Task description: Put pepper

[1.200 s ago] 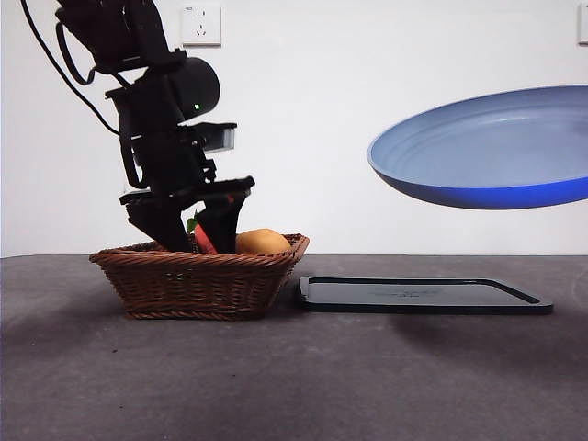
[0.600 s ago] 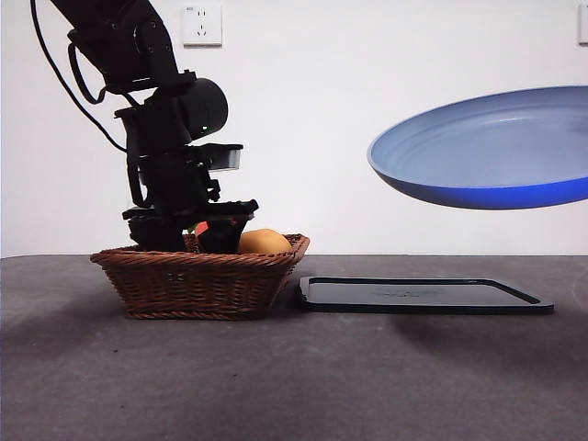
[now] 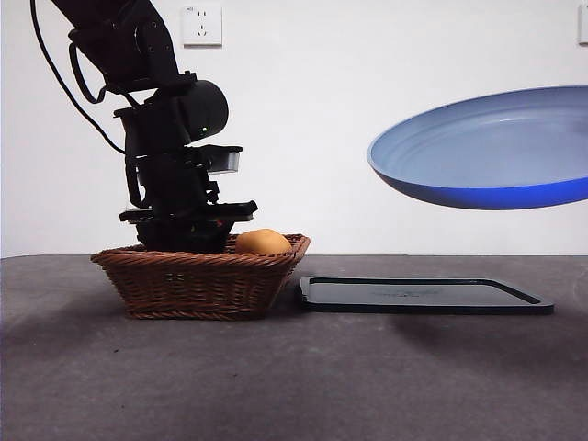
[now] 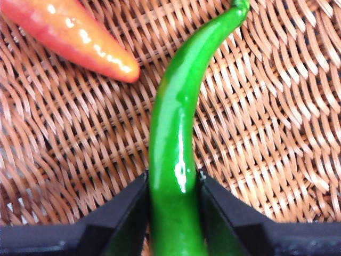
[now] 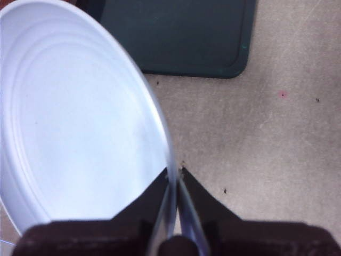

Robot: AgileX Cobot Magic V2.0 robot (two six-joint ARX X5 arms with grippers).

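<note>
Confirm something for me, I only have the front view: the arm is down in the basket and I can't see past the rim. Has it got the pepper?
Observer: Yes. In the left wrist view the left gripper has its jaws closed on the green pepper, one jaw on each side.
Operator: Is it lifted yet?
Observer: Not yet. The pepper shows against the wicker basket floor, its thin end curving away from the jaws.
Operator: Anything else near it?
Observer: A red-orange pointed vegetable lies beside it, not touching it.
Operator: And what holds the blue plate up?
Observer: The right gripper pinches the plate by its rim, above the table near the dark tray.
</note>
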